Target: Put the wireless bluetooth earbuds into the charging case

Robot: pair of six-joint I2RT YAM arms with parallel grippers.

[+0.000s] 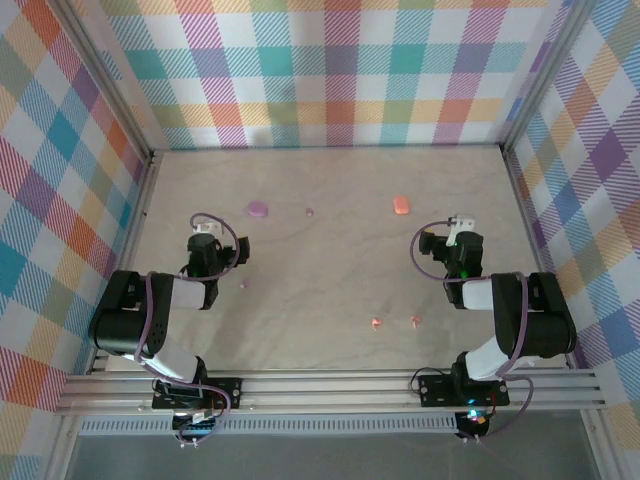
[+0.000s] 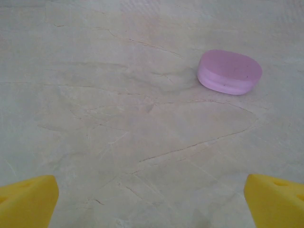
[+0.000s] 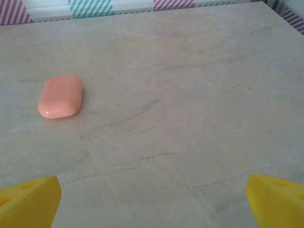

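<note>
Left pincer (image 2: pixel 152 202) and right pincer (image 3: pixel 153 202) both released, empty; lilac case (image 2: pixel 229 72) and salmon case (image 3: pixel 61 96) farther off.

Your left gripper (image 2: pixel 152 211) has loads of room; there's bare table (image 2: pixel 118 142) between the spread jaws and straight ahead; only the purple case (image 2: pixel 229 72) sits ahead and to the right of them, well apart; one lilac bud (image 1: pixel 310 212) lies further right still. Same deal for your right gripper (image 3: pixel 152 211); jaws wide, open table ahead, the orange case (image 3: pixel 60 96) ahead-left of them; two salmon buds (image 1: pixel 376 322) lie behind and left of those jaws, toward the bases.
</note>
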